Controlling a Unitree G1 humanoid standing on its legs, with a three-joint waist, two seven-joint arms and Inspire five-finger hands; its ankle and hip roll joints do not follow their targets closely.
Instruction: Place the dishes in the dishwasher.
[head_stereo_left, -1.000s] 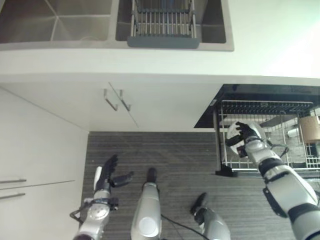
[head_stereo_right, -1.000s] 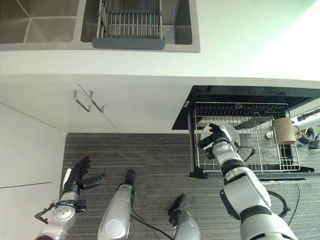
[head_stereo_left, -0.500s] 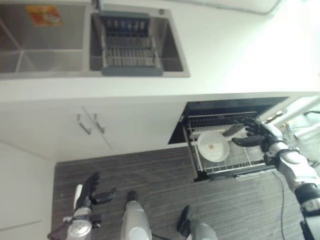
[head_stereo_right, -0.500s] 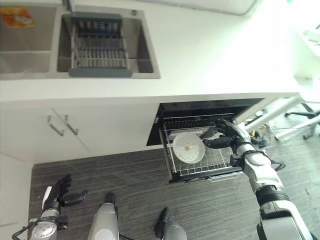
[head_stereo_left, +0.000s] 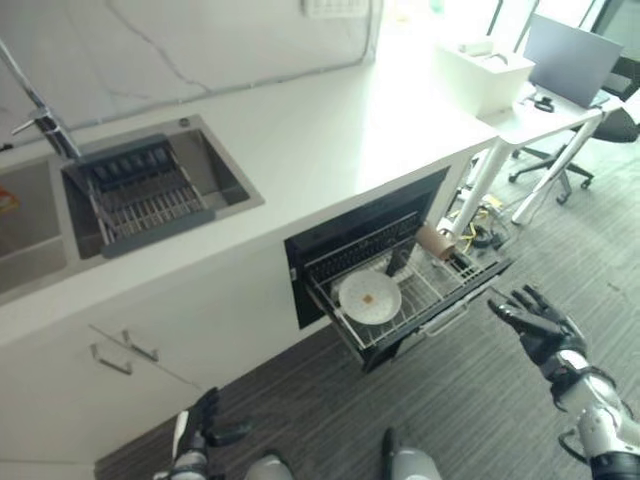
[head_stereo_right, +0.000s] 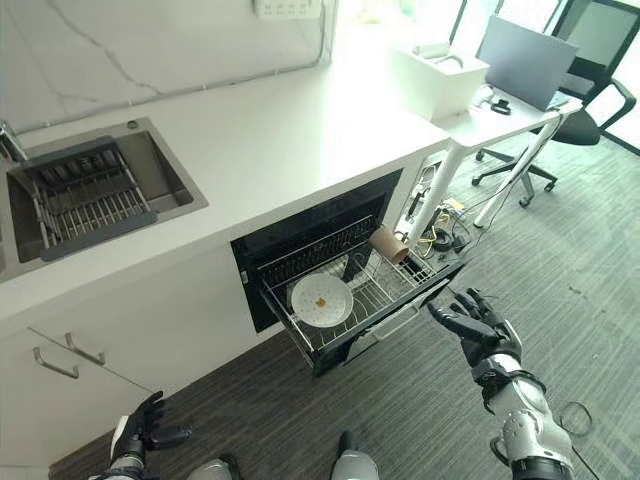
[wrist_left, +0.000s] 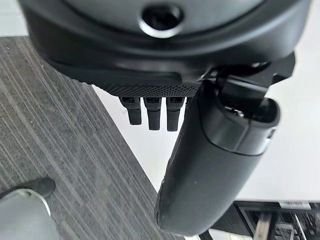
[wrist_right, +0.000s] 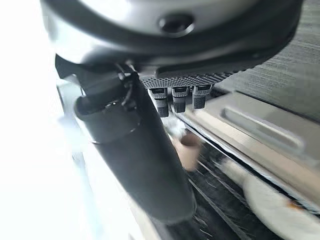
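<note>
Brown mug beside racked plate, seemingly.

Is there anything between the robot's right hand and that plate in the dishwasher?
Only the rack's front edge. The plate lies in the pulled-out rack, and the open right hand hovers in front of it, above the floor.

The left hand is sitting at the bottom edge of the left eye view, and the frame is cutting off its wrist. In the right wrist view the brown cup and the white plate are blurring into soft shapes, and the plate is running off the lower right corner. The dark upright piece behind the plate, mid-frame, is too small to identify. The sink is running off the left edge.
</note>
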